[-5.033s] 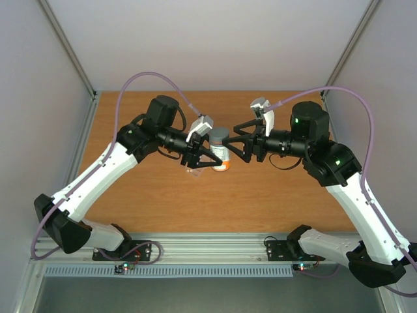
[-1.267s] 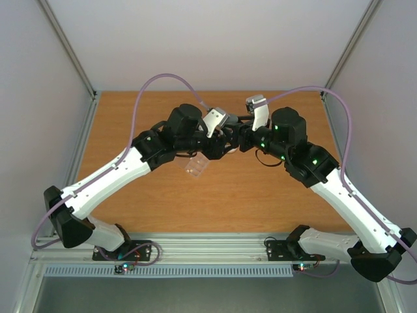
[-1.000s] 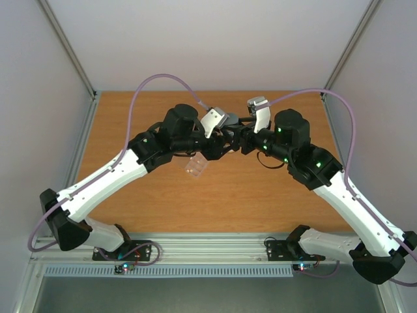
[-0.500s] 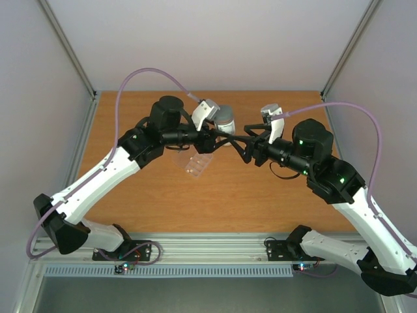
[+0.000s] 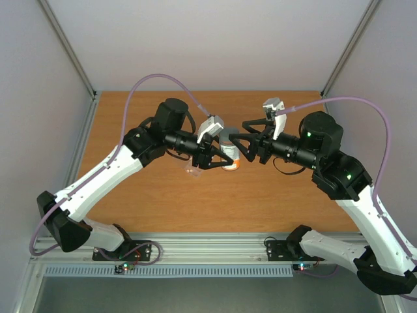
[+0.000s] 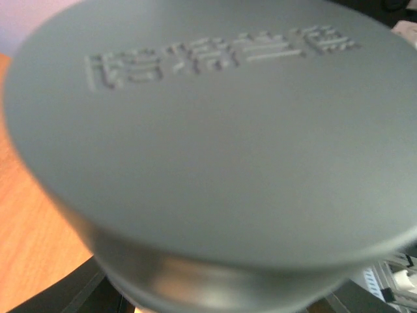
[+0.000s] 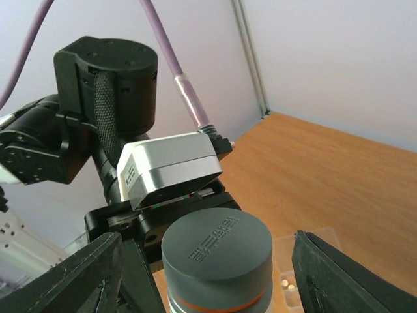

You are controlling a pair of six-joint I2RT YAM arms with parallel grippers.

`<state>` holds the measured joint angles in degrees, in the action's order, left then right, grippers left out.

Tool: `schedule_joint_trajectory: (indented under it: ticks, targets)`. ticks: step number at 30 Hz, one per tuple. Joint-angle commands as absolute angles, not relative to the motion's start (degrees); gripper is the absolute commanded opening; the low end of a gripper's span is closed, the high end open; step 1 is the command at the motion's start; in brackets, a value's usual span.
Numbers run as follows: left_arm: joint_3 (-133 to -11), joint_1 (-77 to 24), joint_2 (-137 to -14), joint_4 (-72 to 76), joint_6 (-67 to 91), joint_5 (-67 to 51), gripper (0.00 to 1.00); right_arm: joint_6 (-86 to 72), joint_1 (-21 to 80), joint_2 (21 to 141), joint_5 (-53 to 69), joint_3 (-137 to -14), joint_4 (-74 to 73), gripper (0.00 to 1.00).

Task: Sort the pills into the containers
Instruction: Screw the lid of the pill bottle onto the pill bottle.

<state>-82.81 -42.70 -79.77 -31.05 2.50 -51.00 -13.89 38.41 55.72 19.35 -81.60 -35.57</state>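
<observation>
The left arm [image 5: 111,173] runs from its base at the near-left corner up and across to the middle of the brown wooden counter [image 5: 130,111]. Its forearm is close to level and its wrist points right. The left fingers [image 5: 214,158] are partly closed on the sides of a white pill bottle with an orange band and a grey screw cap [image 5: 228,155], which is held upright between the two arms. In the left wrist view the embossed grey cap fills nearly the whole picture, and only a strip of counter shows at the left edge.

The right arm [image 5: 365,208] mirrors it from the near-right corner, elbow raised and wrist pointing left at the same bottle. The right fingers [image 5: 242,135] stand wide apart, one on each side of the cap, and touch nothing. Its own camera shows clear gaps between the black fingers and the cap.

The flat clear plastic pill box [image 5: 193,171] lies on the counter well below the bottle. From above it is largely covered by the left wrist and fingers. The right wrist view shows a corner of it past the bottle, with a few pale pills [image 7: 285,282] in one cell. They are too small to count exactly. The left wrist's silver camera housing [image 7: 172,166] sits right behind the bottle, and both purple cables [image 5: 156,78] arch over the arms.
</observation>
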Motion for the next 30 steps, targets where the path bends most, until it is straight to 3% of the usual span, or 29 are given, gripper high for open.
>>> schedule_joint_trajectory:
  ticks: [1, 23, 30]
  targets:
    - [-84.5, -42.1, -79.2, -31.2, 0.5, -57.0, 0.00, -14.1, 37.8, 56.5, 25.4, -83.2, -36.8, 0.73]
    - [-85.9, -41.7, -79.2, -34.1, -2.5, -61.3, 0.00, -15.6, 37.7, 59.5, 30.5, -82.6, -36.9, 0.69]
    - [-86.4, -41.7, -79.6, -35.2, -3.2, -61.1, 0.00, -15.5, 37.7, 60.2, 31.7, -82.3, -36.3, 0.60]
